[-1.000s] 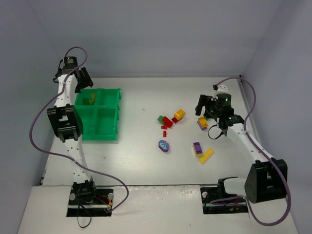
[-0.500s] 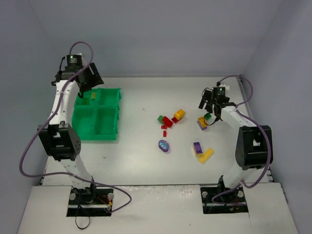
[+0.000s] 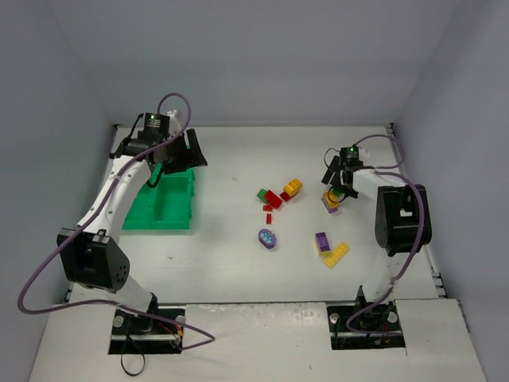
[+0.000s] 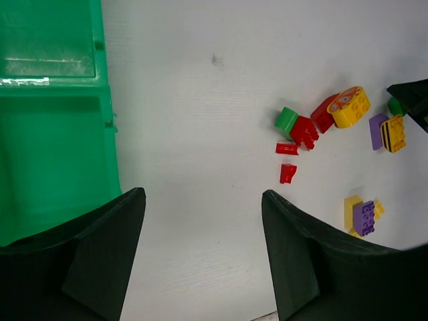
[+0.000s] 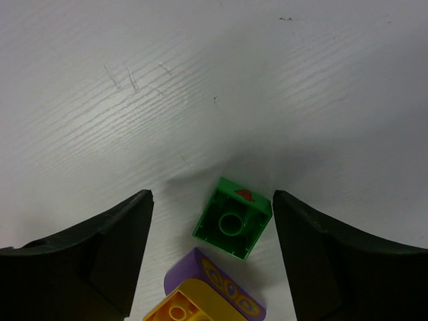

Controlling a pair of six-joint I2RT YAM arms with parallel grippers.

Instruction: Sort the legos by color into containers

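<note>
So the green tray (image 3: 163, 225) sits at the left of the overhead view, four square bins in a 2x2. The two near bins show just bare green floor. The two far ones are mostly under the left arm (image 3: 119, 187), so I can't tell what's in them. In the left wrist view the tray fills the upper left, and the bins showing there look like plain green plastic too.

The left gripper (image 3: 181, 157) hangs over the tray's far right corner, jaws spread wide, holding nothing.

The legos still to be sorted are all out on the white table (image 3: 223, 255), from the middle to the right of the overhead view. In the centre clump there's a small green block (image 3: 262, 193), red bricks (image 3: 273, 199) and an orange-yellow brick (image 3: 293, 187), with tiny red bits (image 3: 269, 213) just below. Lower down, the oval purple piece (image 3: 268, 238) lies on its own. To the lower right of that, a purple brick (image 3: 322, 240) sits against a yellow one (image 3: 336, 253).

The right gripper (image 5: 212, 197) is at the right of the overhead view, pointed down at the table. Its jaws are apart and straddle a green brick (image 5: 233, 217), with neither finger touching it. That brick is square, with its hollow underside facing up, a round tube inside and a little red mark near its far edge. Just beside it, at the bottom of the right wrist view, are a purple piece with yellow ovals (image 5: 224, 291) and a yellow brick (image 5: 177, 311).
</note>
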